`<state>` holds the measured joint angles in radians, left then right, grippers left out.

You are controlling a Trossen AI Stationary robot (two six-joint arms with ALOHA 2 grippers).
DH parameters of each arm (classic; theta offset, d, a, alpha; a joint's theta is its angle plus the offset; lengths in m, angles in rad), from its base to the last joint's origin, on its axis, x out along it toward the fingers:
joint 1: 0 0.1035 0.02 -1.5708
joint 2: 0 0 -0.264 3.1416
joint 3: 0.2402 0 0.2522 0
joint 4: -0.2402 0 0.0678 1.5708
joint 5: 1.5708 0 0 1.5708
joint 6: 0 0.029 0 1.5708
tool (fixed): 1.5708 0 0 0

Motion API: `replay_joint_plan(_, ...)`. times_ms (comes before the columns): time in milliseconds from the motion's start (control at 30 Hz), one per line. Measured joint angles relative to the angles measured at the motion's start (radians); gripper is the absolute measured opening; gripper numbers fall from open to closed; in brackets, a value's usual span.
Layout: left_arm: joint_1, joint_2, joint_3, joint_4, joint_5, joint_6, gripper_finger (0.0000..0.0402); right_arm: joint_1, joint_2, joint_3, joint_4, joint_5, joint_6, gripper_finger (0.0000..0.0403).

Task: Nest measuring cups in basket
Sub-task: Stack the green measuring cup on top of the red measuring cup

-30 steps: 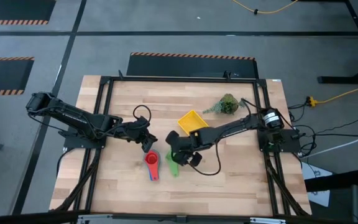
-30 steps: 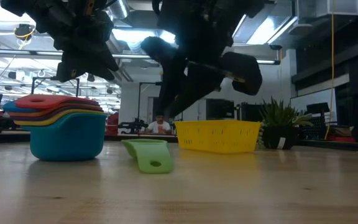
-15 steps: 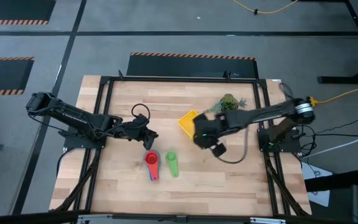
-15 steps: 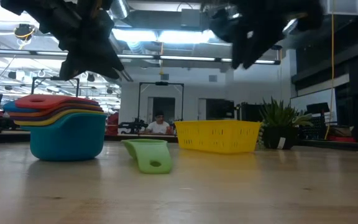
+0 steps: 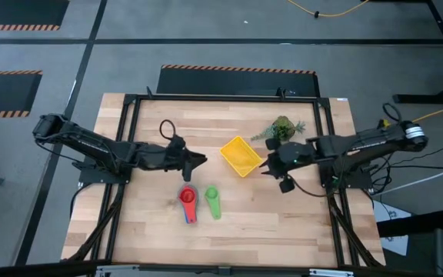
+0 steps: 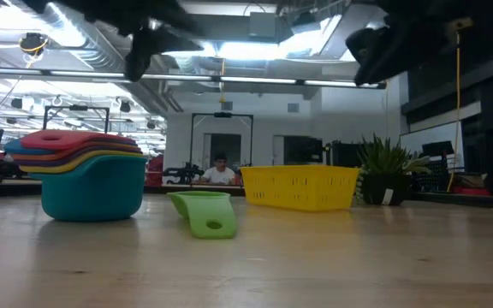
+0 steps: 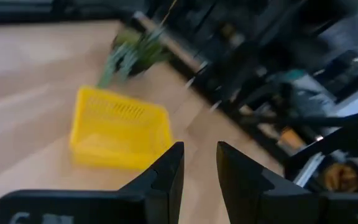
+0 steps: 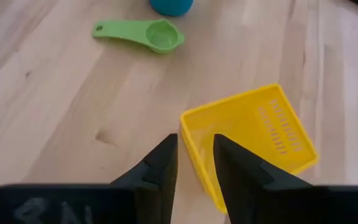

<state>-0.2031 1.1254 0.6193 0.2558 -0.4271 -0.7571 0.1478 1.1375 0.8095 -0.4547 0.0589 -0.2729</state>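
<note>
A stack of nested measuring cups [image 5: 188,201], red on top and blue at the bottom [image 6: 88,184], stands on the table. A green measuring cup [image 5: 213,201] lies on the table beside it, with its handle toward the near edge. The yellow basket [image 5: 241,155] sits flat on the table behind them. My left gripper [image 5: 198,160] hovers left of the basket, pointing at it, narrowly open and holding nothing [image 7: 199,149]. My right gripper [image 5: 266,165] hovers at the basket's right edge, narrowly open and holding nothing [image 8: 195,140].
A small green plant [image 5: 281,128] stands behind the basket toward the far right. The black frame rail [image 5: 221,98] runs around the table. Bare wood lies along the near edge [image 5: 221,238].
My right gripper has risen from above the green cup and drawn back toward the table's right edge, past the basket, rolling as it went. My left gripper has tipped up toward level and risen a little. The cups and the basket have kept still.
</note>
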Motion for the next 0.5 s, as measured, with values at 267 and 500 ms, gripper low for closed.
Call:
replay_joint_plan(267,0.000,0.103,0.108,0.116,0.053,0.171,0.0088,0.000,-0.043,-0.160,0.166,0.000,0.126,0.0108)
replay_joint_plan(500,0.000,0.262,0.340,-0.098,0.125,0.293,0.0086,0.000,-0.040,-0.226,0.268,0.000,0.168,0.0108)
